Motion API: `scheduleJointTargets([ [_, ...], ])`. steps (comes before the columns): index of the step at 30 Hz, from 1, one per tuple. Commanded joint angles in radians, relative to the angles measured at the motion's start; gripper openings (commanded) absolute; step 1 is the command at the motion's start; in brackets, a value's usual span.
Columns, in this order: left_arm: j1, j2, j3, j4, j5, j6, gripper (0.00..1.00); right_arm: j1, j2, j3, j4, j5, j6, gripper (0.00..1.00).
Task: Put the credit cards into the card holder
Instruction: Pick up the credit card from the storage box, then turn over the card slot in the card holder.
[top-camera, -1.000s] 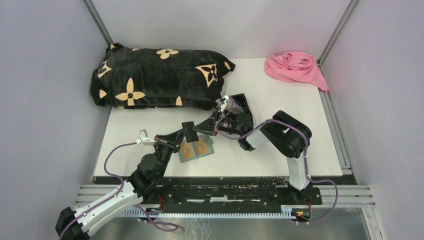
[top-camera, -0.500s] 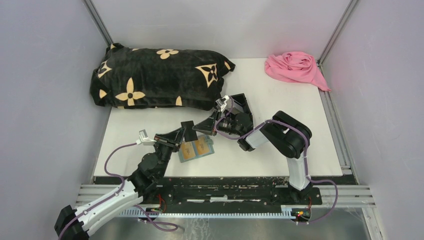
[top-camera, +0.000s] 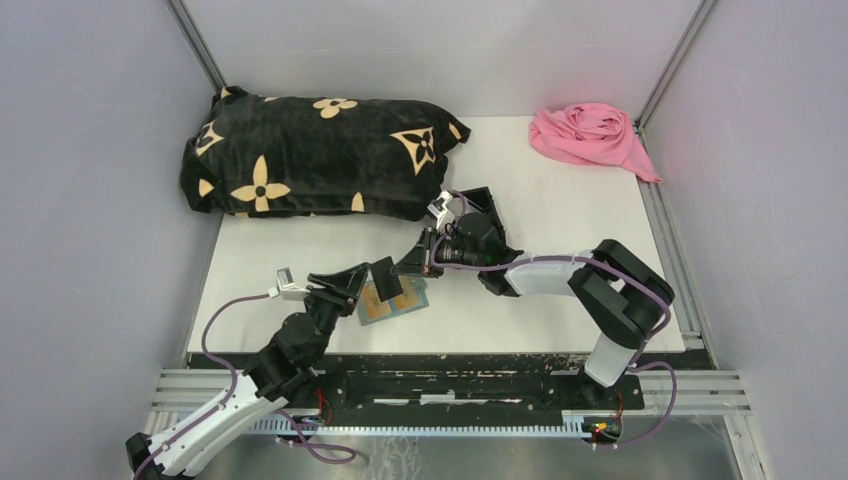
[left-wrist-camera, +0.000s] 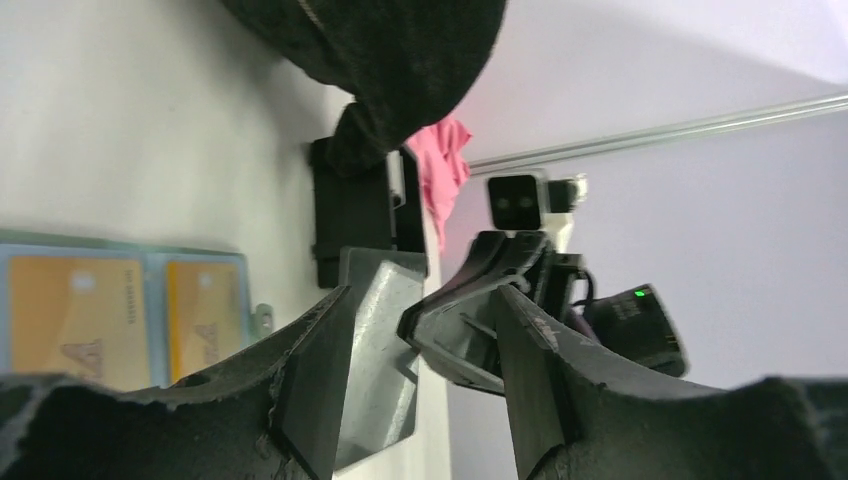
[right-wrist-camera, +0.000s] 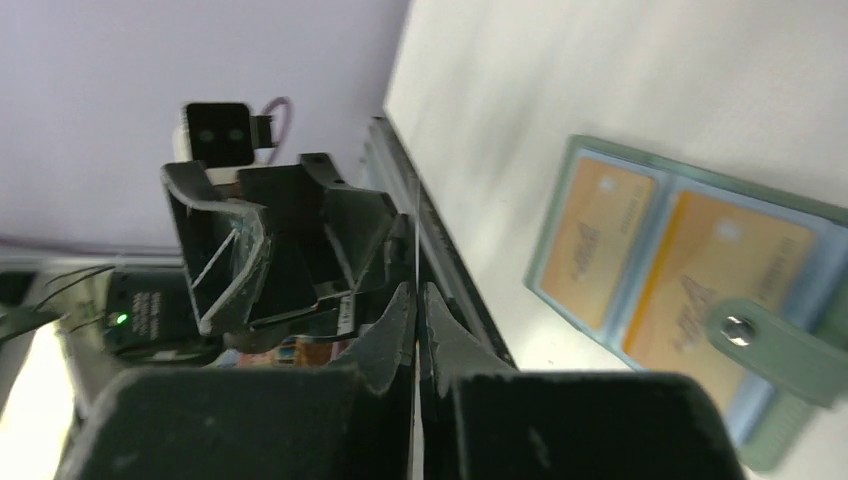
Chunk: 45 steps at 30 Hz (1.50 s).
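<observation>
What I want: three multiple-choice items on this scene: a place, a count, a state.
1. The crumpled pink cloth lies: A. at the white table's far right corner B. on the black flowered pillow C. at its near left corner
2. Tan plastic cards showing in the open sage-green fold-over card holder: A. one B. two C. four
3. The left gripper is: A. open B. shut on the cloth C. shut on a card
A: top view shows it there. B: two tan faces lie side by side. A: its fingers stand apart.
</observation>
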Motion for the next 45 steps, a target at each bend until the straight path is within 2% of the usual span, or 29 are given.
scheduleJointTargets([
  [1, 0.002, 0.034, -0.129, -0.085, -0.059, -0.026, 0.58, 0.017, -0.097, 0.114, -0.531, 0.137, -0.320, 0.01],
  [3, 0.002, 0.097, -0.115, -0.083, -0.062, -0.017, 0.55, 0.024, -0.100, 0.160, -0.652, 0.177, -0.374, 0.01],
  [8, 0.002, 0.306, -0.059, -0.037, -0.056, 0.018, 0.53, 0.063, -0.060, 0.290, -0.898, 0.283, -0.489, 0.01],
  [12, 0.002, 0.464, -0.019, -0.004, -0.044, 0.036, 0.51, 0.084, -0.020, 0.348, -0.987, 0.340, -0.542, 0.01],
  [17, 0.003, 0.575, -0.006, 0.039, -0.025, 0.042, 0.49, 0.095, 0.020, 0.403, -1.071, 0.394, -0.582, 0.01],
  [37, 0.002, 0.718, 0.012, 0.074, -0.015, 0.012, 0.47, 0.098, -0.041, 0.425, -1.171, 0.639, -0.659, 0.01],
  [45, 0.002, 0.720, 0.011, 0.072, -0.012, 0.011, 0.47, 0.077, -0.037, 0.403, -1.131, 0.608, -0.644, 0.01],
])
